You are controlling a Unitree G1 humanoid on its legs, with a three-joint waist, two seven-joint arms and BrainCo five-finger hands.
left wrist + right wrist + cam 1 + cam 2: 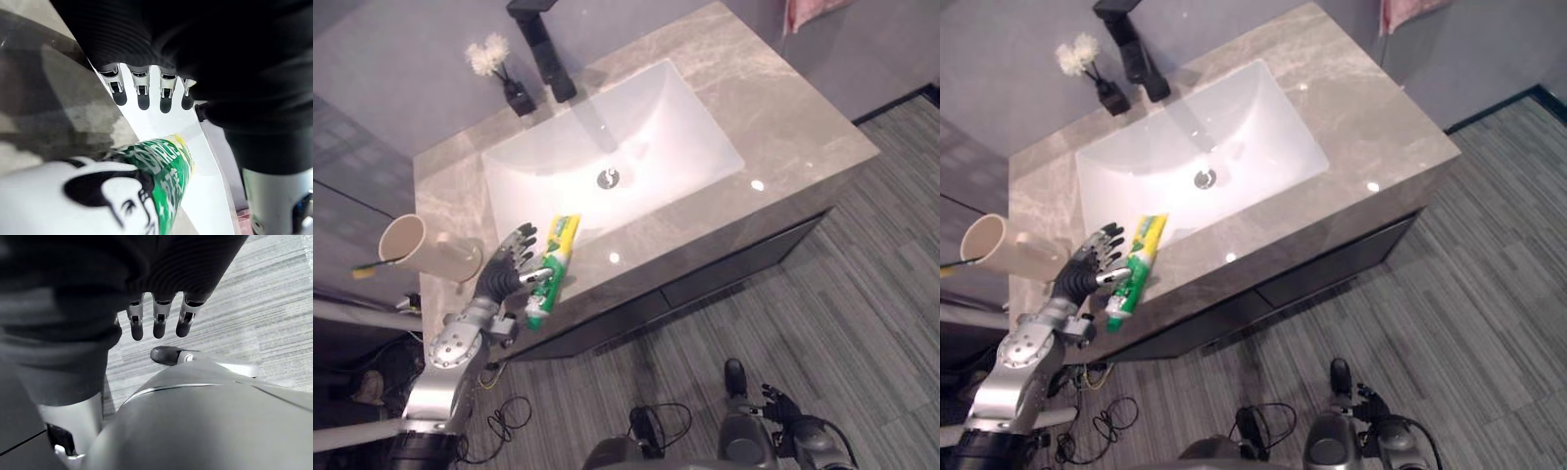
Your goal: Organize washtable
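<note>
Green tube (555, 262), under the open left hand's (509, 272) thumb with fingers nearly straight, overhangs the bench's (783, 108) front edge. That thin grip could drop it; the right hand (785, 409) hangs slack.

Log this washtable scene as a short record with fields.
surface: marble counter with a white sink
back edge: black faucet and a small vase of white flowers
cup: upright at the counter's left end
toothpaste tube: green and yellow, at the front edge
left hand: open at the toothpaste tube, not yet holding it
right hand: low over the floor, fingers relaxed, empty
</note>
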